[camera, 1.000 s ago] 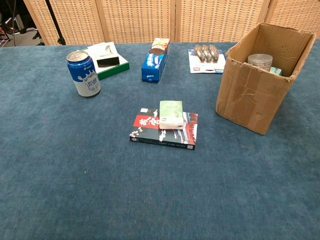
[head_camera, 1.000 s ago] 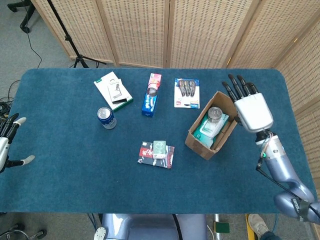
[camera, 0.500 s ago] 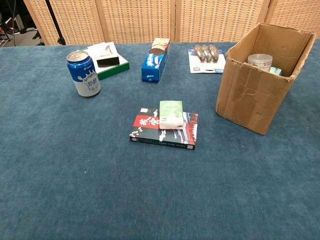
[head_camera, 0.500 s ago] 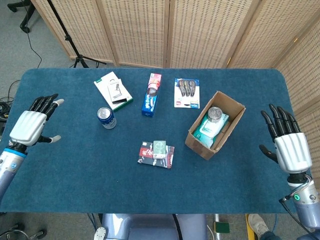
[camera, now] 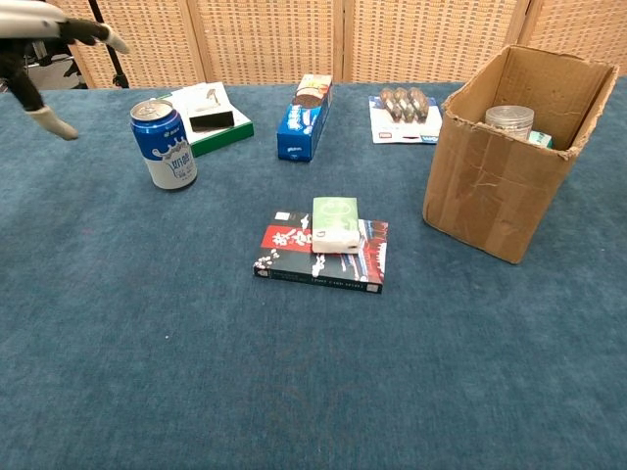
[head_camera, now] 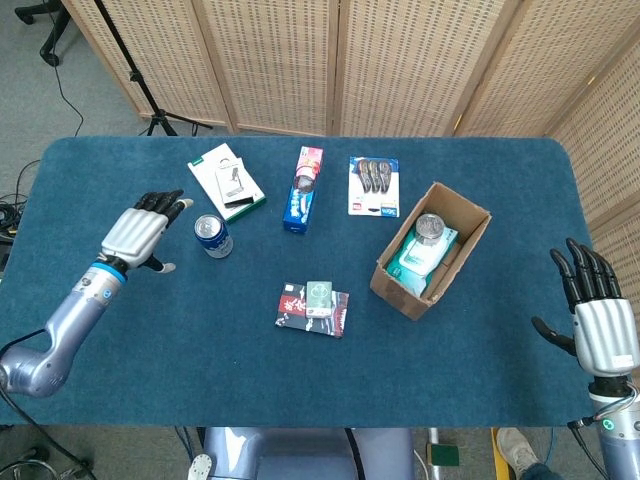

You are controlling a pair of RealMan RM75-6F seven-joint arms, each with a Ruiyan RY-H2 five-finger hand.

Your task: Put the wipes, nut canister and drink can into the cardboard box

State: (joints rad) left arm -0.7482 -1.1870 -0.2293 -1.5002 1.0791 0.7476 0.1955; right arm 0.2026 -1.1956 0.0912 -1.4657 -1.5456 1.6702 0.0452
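Observation:
The blue and white drink can [head_camera: 212, 236] [camera: 165, 144] stands upright left of the table's middle. My left hand [head_camera: 140, 232] [camera: 44, 39] hovers just left of it, fingers apart, holding nothing. The cardboard box [head_camera: 465, 228] [camera: 490, 186] sits at the right, open at the top. Inside it lie the wipes pack [head_camera: 418, 257] and the clear nut canister [head_camera: 431, 227] [camera: 509, 120]. My right hand [head_camera: 598, 320] is open at the table's right edge, well away from the box.
A book with a small green pack on it [head_camera: 313, 307] [camera: 325, 251] lies at the front middle. Along the back sit a green-edged box [head_camera: 227, 182], a blue biscuit box [head_camera: 302, 190] and a blister pack [head_camera: 374, 186]. Wicker screens stand behind the table.
My left hand has swung in from the far left edge to a spot beside the can. My right hand drew away from the box to the table's right edge.

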